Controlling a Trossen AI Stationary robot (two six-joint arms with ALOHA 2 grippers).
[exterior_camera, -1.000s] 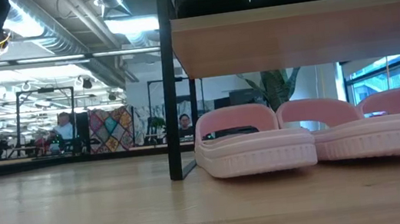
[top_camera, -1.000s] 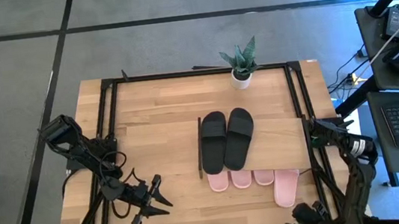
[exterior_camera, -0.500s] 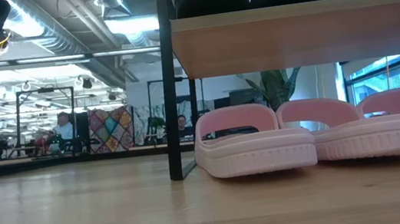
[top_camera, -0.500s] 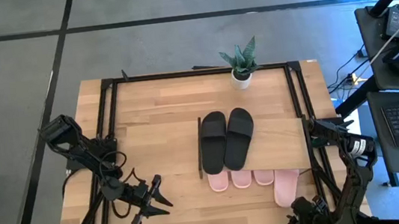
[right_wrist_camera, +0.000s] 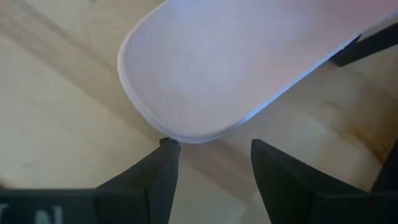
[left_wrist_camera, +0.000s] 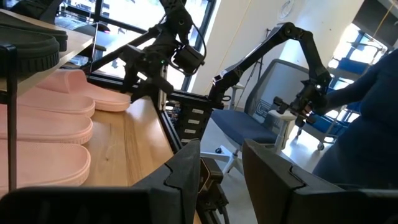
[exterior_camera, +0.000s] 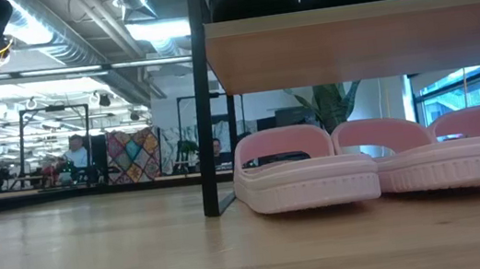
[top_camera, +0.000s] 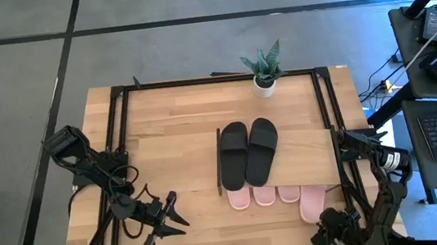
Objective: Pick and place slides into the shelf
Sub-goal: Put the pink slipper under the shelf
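Two black slides [top_camera: 247,152] lie side by side on the shelf's top board [top_camera: 304,152]. Under the board, three pink slides [top_camera: 264,195] rest on the table with their heels sticking out toward the near edge. A fourth pink slide [top_camera: 313,201] at the right sticks out farther. My right gripper [top_camera: 327,224] hangs open just near of that slide's heel [right_wrist_camera: 236,68], pointing steeply down. My left gripper [top_camera: 163,219] waits open and level over the table's near left part. My right gripper comes from above and from the near side, its two fingers just short of the heel's rounded end. One fingertip [right_wrist_camera: 168,146] stands right at the heel's rim [right_wrist_camera: 180,138]; I cannot tell whether it touches. The slide lies flat on the table.
A potted plant [top_camera: 264,72] stands at the table's far edge. A black metal frame [top_camera: 121,133] runs around the tabletop. The shelf's dark side post [exterior_camera: 206,102] stands left of the pink slides. Bare wood lies between my left gripper and the shelf.
My right gripper has sunk and tipped further down, moving from the near edge toward the heel of the rightmost pink slide. Its fingers have stayed apart. The slides and my left gripper have kept still.
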